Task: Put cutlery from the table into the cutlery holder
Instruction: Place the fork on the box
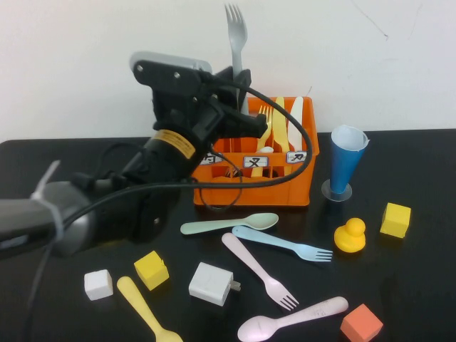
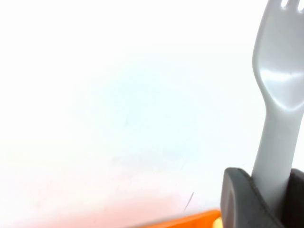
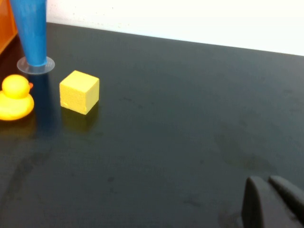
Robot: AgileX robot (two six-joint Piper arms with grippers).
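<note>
We found the grey fork (image 1: 236,39) held upright, tines up, above the rear left part of the cutlery holder (image 1: 303,196). Its handle was clamped in the left claw (image 1: 241,100), and the left wrist view confirmed the dark fingers (image 2: 242,199) closed on the handle (image 2: 273,161). The orange crate already held several yellow and white pieces standing in its compartments.

In our judgement, the step in hand was lowering this fork into a compartment. To do it well, the handle tip should be brought squarely over an open cell and kept vertical. It should clear the pieces already standing there, and the grip should be let go only once the handle sat inside the walls.

On the counter (image 1: 420,285) in front of the crate lay the pale green spoon (image 1: 228,224), the pale blue fork (image 1: 281,244), the pink fork (image 1: 260,271), the pink spoon (image 1: 292,319) and the yellow spoon (image 1: 146,310), all awaiting collection.

The right claw (image 3: 273,202) sat low over bare counter, well apart from the yellow cube (image 3: 79,91), the duck (image 3: 15,97) and the blue cup (image 3: 31,31). Its fingers lay together, grasping nothing.
</note>
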